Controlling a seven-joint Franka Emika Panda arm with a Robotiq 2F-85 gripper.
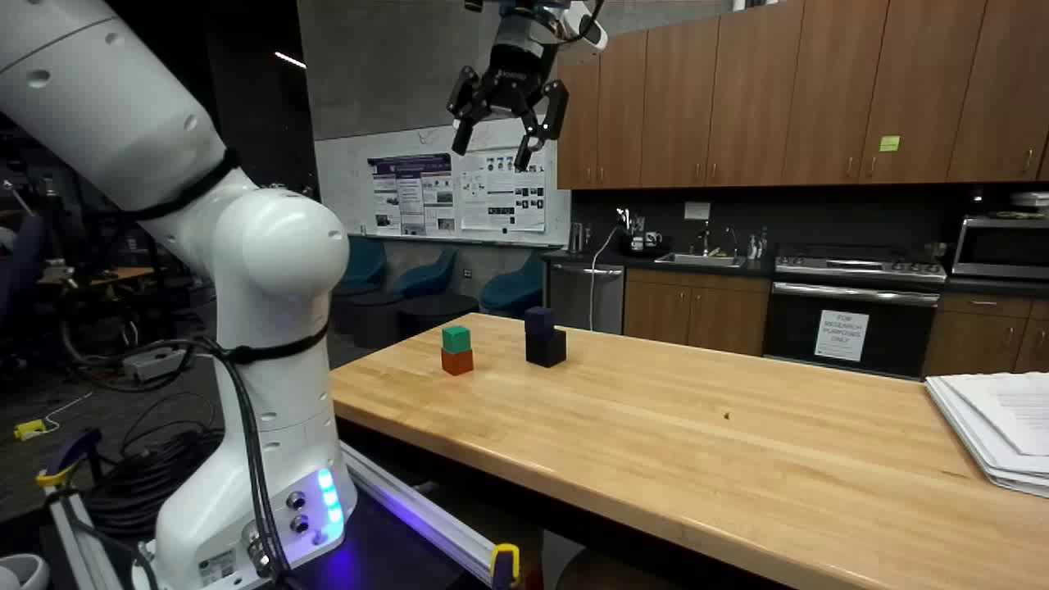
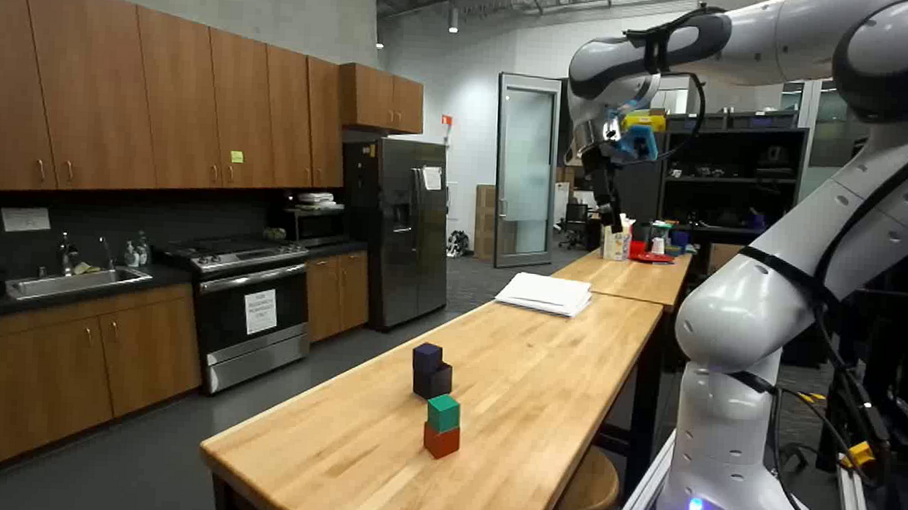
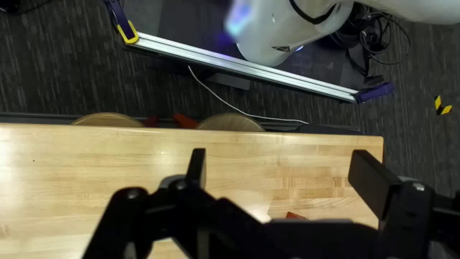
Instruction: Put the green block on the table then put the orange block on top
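The green block [image 1: 456, 340] sits on top of the orange block [image 1: 457, 363], which rests on the wooden table [image 1: 697, 442]. In an exterior view the green block [image 2: 443, 414] and the orange block [image 2: 442, 441] show the same stack. My gripper [image 1: 492, 154] is open and empty, high above the table; it also shows side-on in an exterior view [image 2: 613, 220]. In the wrist view the fingers [image 3: 279, 162] are spread wide with nothing between them. A red-orange corner of the orange block [image 3: 295, 216] peeks out past the gripper body; the green block is hidden there.
A dark blue cube [image 1: 539, 320] sits on a slightly larger black cube [image 1: 546, 348] close to the stack. White papers [image 1: 996, 418] lie farther along the table. Stools [image 3: 230, 122] are tucked at the table edge near the robot base.
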